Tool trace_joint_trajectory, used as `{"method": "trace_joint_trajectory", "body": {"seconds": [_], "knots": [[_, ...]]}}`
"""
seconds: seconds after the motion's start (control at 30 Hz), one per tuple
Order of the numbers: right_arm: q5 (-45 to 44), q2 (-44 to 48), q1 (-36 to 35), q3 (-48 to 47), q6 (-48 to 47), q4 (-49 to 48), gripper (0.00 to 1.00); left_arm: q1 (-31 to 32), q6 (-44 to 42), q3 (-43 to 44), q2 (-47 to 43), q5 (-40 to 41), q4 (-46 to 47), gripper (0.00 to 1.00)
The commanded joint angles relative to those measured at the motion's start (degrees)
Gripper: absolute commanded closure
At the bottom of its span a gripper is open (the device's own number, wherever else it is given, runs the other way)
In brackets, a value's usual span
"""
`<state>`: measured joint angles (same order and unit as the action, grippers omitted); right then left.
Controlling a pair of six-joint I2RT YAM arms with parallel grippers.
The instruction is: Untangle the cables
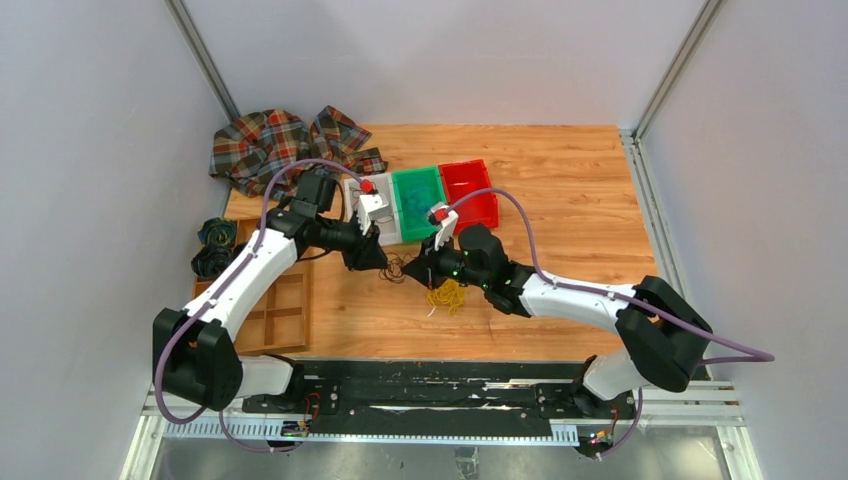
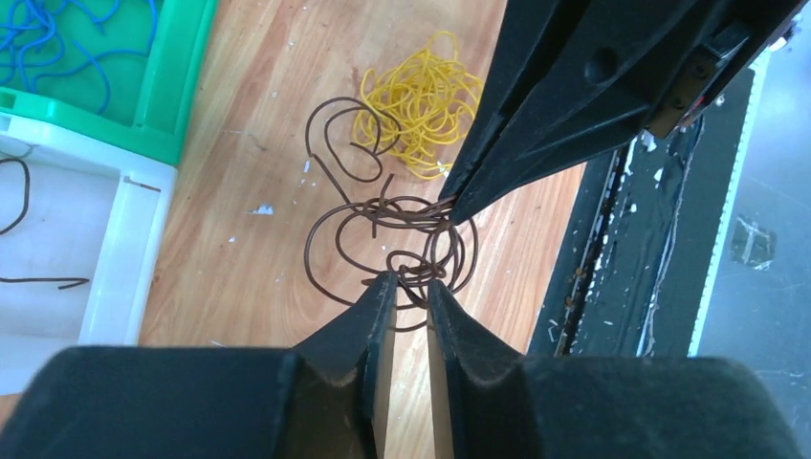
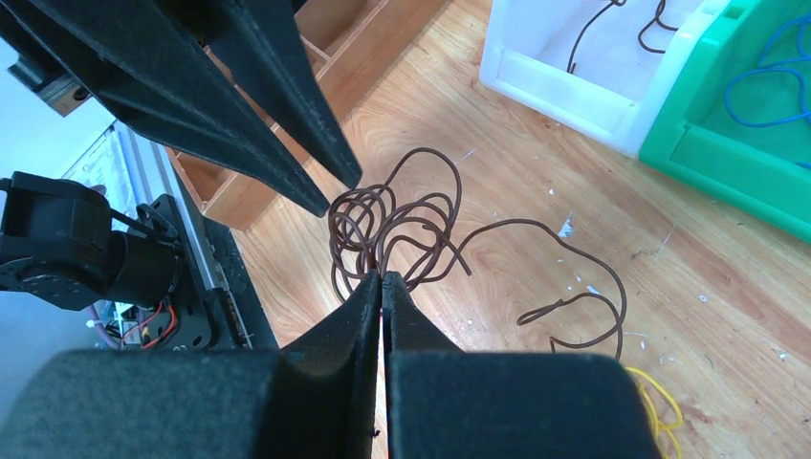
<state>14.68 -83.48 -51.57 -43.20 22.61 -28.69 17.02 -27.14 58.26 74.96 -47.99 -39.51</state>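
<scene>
On the wooden worktop (image 1: 560, 200), beyond the tips of both sets of jaws, stand a white bin (image 2: 124, 249) and a green bin (image 2: 172, 86). The green one holds a blue cable (image 2: 76, 57), so the bins probably serve to keep sorted colours apart.

The two arms meet nose to nose so that each can take one side of the same knot. The right gripper (image 3: 382, 277) has its jaws pressed fully together on strands of the brown cable tangle (image 2: 411, 218), probably to anchor it. The left gripper (image 2: 409, 284) faces it from the other side. Its jaws stand a narrow slit apart with brown loops lying between the tips, and the gap is wider than a strand, so nothing is pinched there yet.

The tangle sits directly between the two sets of jaws; whether it is lifted off the wood I cannot tell. A yellow cable bunch (image 2: 421, 105) lies just past the right jaws, free of the brown loops.
</scene>
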Motion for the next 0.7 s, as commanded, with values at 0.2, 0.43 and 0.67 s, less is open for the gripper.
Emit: {"method": "trace_joint_trajectory", "body": {"seconds": [0.2, 0.43, 0.67], "knots": [[1.45, 2.38, 0.59, 0.8, 2.5, -2.76, 0.99, 0.24, -1.5, 0.14, -3.59, -4.97, -0.75, 0.68], [2.11, 3.01, 0.68, 1.15, 2.83, -3.13, 1.0, 0.25, -7.7, 1.36, -3.12, -6.99, -5.4, 0.41], [2.5, 3.41, 0.68, 1.45, 4.14, -4.43, 1.0, 0.74, -2.61, 1.67, 0.17, -3.35, -2.76, 0.59]]}}
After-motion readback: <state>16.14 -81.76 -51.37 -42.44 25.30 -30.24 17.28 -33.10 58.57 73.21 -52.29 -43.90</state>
